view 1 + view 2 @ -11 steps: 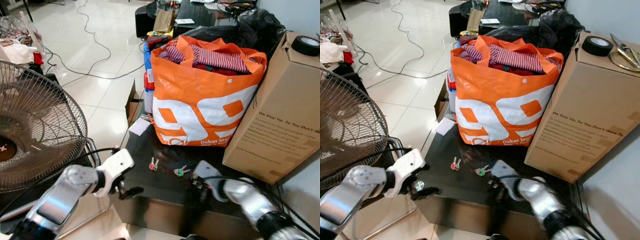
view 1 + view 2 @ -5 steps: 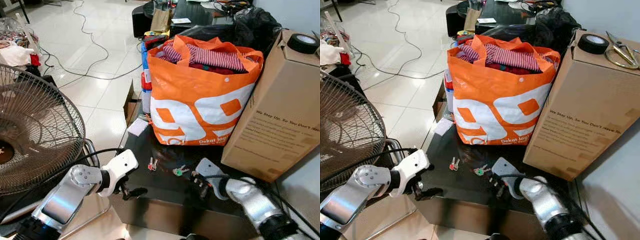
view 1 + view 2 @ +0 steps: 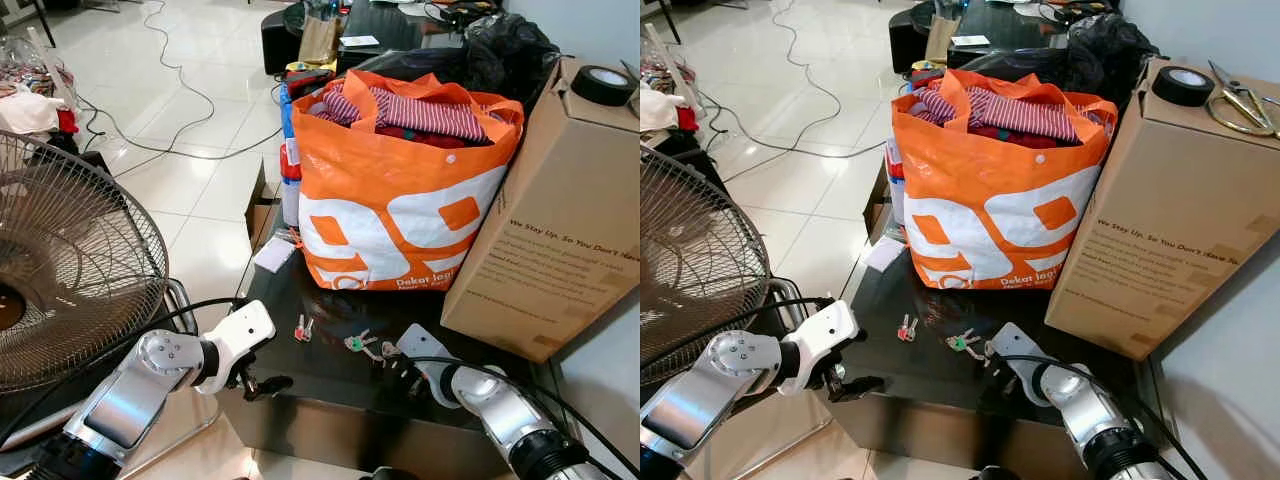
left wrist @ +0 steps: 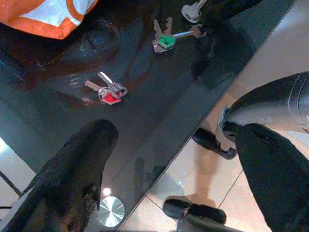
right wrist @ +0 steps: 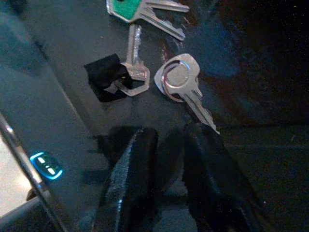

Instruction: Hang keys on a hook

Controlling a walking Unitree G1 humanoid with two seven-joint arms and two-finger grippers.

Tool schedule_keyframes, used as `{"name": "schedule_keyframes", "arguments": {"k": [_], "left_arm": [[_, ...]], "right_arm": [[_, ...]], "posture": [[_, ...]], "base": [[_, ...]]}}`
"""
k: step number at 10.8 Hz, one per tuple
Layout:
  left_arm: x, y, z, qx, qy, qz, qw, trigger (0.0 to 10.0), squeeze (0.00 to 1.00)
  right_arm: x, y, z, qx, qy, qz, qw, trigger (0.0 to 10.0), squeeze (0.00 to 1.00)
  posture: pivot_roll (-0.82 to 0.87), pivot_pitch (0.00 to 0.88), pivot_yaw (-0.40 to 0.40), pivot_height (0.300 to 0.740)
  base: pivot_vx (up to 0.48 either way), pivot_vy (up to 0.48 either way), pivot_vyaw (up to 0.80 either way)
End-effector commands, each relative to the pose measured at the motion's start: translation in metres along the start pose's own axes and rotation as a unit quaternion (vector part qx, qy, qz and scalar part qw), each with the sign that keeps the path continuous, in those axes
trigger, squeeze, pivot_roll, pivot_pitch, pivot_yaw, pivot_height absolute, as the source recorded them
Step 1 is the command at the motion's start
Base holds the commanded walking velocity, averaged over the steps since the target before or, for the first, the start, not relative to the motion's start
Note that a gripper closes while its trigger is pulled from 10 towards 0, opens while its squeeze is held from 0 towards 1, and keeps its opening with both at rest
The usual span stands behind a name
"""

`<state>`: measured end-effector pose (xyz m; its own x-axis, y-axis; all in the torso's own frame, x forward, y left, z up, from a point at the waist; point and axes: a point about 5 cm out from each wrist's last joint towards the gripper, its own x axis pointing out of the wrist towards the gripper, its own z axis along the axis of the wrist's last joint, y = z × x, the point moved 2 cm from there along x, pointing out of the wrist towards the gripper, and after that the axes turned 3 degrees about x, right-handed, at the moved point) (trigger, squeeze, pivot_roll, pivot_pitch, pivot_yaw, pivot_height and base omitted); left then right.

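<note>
On the black glass table (image 3: 330,400) lie a red-tagged key bunch (image 3: 301,328) and a green-tagged key bunch (image 3: 358,343). A loose silver key (image 5: 181,82) and a key with a black tag (image 5: 133,72) lie between the green bunch (image 5: 130,7) and my right gripper. My right gripper (image 3: 392,366) is low over the table just to the right and in front of these keys. Its fingers (image 5: 130,179) are close together with nothing between them, and the silver key's blade tip reaches one finger. My left gripper (image 3: 262,383) hangs at the table's front left edge, open and holding nothing, with the red bunch (image 4: 108,92) ahead of it.
A full orange shopping bag (image 3: 400,200) stands behind the keys. A tall cardboard box (image 3: 560,220) with a tape roll (image 3: 605,85) on top is to the right. A standing fan (image 3: 60,270) is close on the left. Cables cross the tiled floor (image 3: 200,150).
My right gripper has slid right along the table, away from the green key bunch and the silver key. The left arm has barely moved; the camera shifted slightly.
</note>
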<state>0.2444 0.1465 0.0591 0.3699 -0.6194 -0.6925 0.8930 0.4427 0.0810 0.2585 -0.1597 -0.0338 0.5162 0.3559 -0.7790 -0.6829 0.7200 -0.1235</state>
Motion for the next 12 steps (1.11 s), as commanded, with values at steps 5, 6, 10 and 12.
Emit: {"name": "schedule_keyframes", "arguments": {"k": [5, 6, 10, 12], "left_arm": [[0.003, 0.004, 0.001, 0.011, 0.003, 0.001, 1.000, 10.0, 0.00], [0.003, 0.004, 0.001, 0.011, 0.003, 0.001, 1.000, 10.0, 0.00], [0.002, 0.005, -0.003, 0.010, 0.008, -0.006, 1.000, 10.0, 0.00], [0.003, 0.004, -0.002, 0.009, 0.007, -0.011, 1.000, 10.0, 0.00]], "right_arm": [[0.000, 0.023, 0.021, 0.078, -0.068, 0.031, 0.994, 10.0, 1.00], [0.006, 0.031, 0.018, 0.069, -0.051, 0.018, 0.996, 10.0, 1.00], [0.013, 0.038, 0.012, 0.040, -0.017, -0.006, 0.999, 5.3, 0.00], [0.013, 0.033, 0.008, 0.022, -0.003, -0.018, 1.000, 0.2, 0.00]], "posture": [[-0.16, 0.000, 0.020, 0.740], [-0.16, 0.000, 0.020, 0.740], [-0.15, 0.000, 0.023, 0.740], [-0.16, 0.000, 0.024, 0.740]], "base": [[0.000, 0.000, 0.00], [0.000, 0.000, 0.00], [0.000, 0.000, 0.00], [0.000, 0.000, 0.00]]}}
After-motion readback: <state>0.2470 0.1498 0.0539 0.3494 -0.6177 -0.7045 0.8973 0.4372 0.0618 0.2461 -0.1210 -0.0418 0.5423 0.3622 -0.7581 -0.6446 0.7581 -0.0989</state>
